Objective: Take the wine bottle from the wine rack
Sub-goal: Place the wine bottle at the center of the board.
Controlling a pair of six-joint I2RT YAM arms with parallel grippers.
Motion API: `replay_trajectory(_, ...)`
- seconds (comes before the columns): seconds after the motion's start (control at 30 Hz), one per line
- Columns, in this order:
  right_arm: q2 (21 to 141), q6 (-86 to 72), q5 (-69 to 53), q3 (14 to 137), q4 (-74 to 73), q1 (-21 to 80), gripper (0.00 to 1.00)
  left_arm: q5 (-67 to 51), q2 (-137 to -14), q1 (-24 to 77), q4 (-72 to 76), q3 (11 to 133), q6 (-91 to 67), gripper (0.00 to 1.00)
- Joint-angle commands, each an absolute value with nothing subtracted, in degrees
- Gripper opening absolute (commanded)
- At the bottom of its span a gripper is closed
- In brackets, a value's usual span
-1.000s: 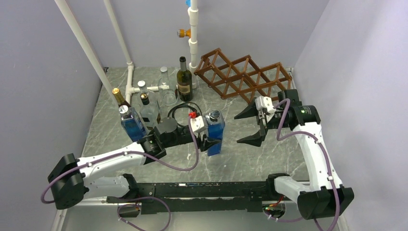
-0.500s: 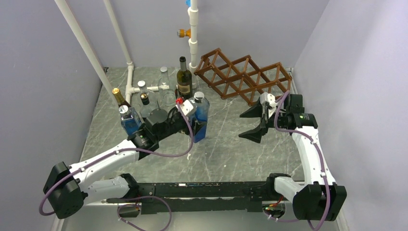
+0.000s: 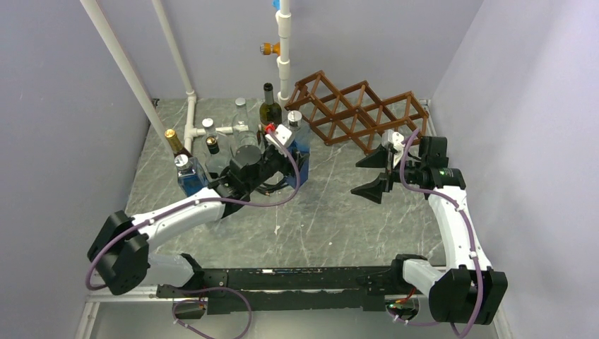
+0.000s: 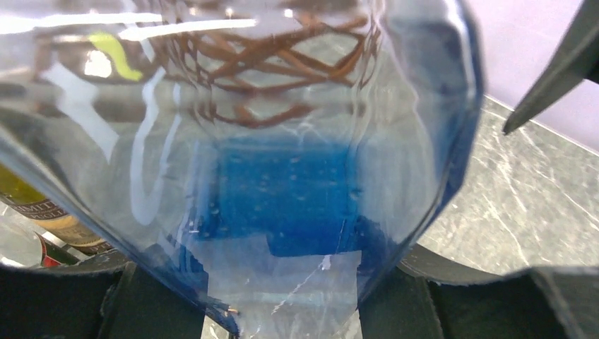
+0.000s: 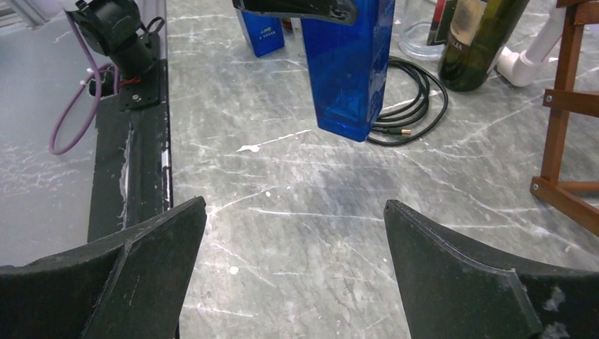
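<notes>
The brown wooden wine rack (image 3: 357, 113) lies at the back right with no bottle in its cells; its edge shows in the right wrist view (image 5: 565, 106). My left gripper (image 3: 291, 157) is shut on a square blue bottle (image 3: 299, 145) and holds it upright just left of the rack, in front of a dark green wine bottle (image 3: 268, 107). The blue bottle fills the left wrist view (image 4: 282, 191) between my left gripper's jaws (image 4: 282, 289). My right gripper (image 3: 362, 178) is open and empty, right of the blue bottle (image 5: 350, 70); the right wrist view shows only table between its fingers (image 5: 294, 205).
Several other bottles stand at the back left: a gold-capped brown one (image 3: 174, 143), a small blue one (image 3: 188, 174) and clear glass ones (image 3: 241, 126). White pipes (image 3: 189, 106) run behind them. A black cable (image 5: 413, 92) lies coiled under the held bottle.
My left arm has carried the blue bottle from mid-table back toward the green wine bottle and the rack. My right gripper has moved only a little, still open.
</notes>
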State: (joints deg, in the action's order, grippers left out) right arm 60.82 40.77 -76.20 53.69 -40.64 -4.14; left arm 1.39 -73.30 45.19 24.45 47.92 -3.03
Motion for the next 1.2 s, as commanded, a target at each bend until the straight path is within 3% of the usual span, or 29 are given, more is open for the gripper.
replay_trajectory(0.0,60.06,38.85,-75.59,53.27,-36.85,-4.82,1.00,5.12,-75.27,45.04,40.58,55.01,-2.18,0.00)
replay_trajectory(0.4,59.94,37.36,-74.19,52.65,-35.25,-5.10,1.00,10.55,-85.45,43.43,46.18,60.73,2.47,0.00)
replay_trajectory(1.17,60.21,37.27,-73.65,52.47,-34.80,-5.18,1.00,8.75,-97.49,36.76,53.06,66.76,-3.34,0.00)
